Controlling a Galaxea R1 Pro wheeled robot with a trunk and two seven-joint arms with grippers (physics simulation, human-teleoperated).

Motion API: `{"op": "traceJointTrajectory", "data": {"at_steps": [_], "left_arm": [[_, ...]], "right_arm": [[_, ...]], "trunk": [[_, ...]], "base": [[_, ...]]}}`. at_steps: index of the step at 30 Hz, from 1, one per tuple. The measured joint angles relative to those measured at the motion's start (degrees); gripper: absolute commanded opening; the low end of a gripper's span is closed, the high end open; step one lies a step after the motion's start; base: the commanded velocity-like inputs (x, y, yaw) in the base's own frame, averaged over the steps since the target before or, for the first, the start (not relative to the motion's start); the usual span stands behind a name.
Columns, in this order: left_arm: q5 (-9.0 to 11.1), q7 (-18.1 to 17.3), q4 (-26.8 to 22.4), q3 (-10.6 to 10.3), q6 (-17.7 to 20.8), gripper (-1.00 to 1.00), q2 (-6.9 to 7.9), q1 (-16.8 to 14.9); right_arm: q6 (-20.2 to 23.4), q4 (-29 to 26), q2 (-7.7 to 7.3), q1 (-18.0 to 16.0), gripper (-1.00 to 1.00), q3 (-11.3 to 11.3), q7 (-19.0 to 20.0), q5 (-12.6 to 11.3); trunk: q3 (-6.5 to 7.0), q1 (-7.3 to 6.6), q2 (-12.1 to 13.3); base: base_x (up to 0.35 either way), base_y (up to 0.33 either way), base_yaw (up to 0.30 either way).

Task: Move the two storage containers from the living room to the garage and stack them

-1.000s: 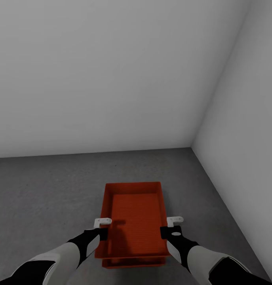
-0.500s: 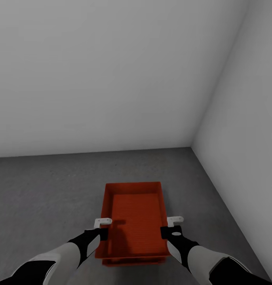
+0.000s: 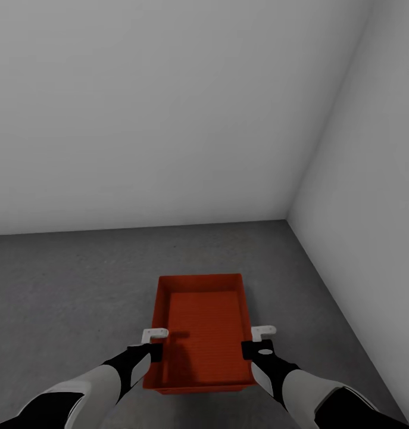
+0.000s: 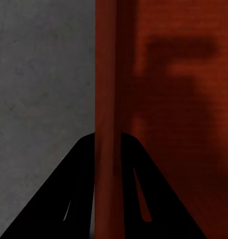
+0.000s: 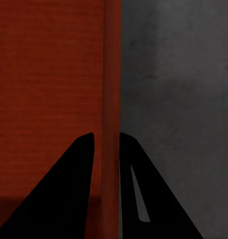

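Both pincers grip the top container, one per long wall. Left pincer [image 3: 155, 334] pinches the wall at 9 o'clock; in the left wrist view its dark fingers [image 4: 81, 189] straddle the orange-red wall, one inside the tray, one outside. Right pincer [image 3: 263, 331] does the same at 3 o'clock, fingers [image 5: 79, 184] closed tight on the wall [image 5: 112, 99] with almost no gap. I read both as clamped, not released.

Container [image 3: 201, 330] lies flat, long axis running 12 to 6, just ahead of my base. In the head view I make out one orange-red rim and a second edge poking out just beneath, so the lower container is under it; the two are squared up closely.

Grey concrete floor [image 3: 67, 286] surrounds the tray on all sides. White back wall [image 3: 168, 119] at 12 o'clock, side wall [image 3: 371, 208] at 2 o'clock, corner between them well apart from the tray. This is the garage.

Judgement: transport done, stacking at or near seated. Left to do: open both pincers, lift arms away, check the stack stays put.
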Motion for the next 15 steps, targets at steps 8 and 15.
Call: {"op": "traceJointTrajectory", "data": {"at_steps": [8, 15], "left_arm": [[-0.04, -0.01, 0.01, 0.04, 0.0, -1.0, 0.01, 0.01], [-0.05, 0.0, 0.0, 0.05, 0.0, -1.0, 0.0, 0.01]], "right_arm": [[-0.03, 0.05, 0.02, 0.0, -1.0, -0.01, 0.0, 0.03], [-0.02, 0.03, 0.02, 0.0, -1.0, 0.02, -0.02, -0.03]], "trunk": [[-0.04, 0.0, 0.0], [-0.47, 0.0, 0.0]], "base": [[0.0, 0.0, 0.0], [0.0, 0.0, 0.0]]}}
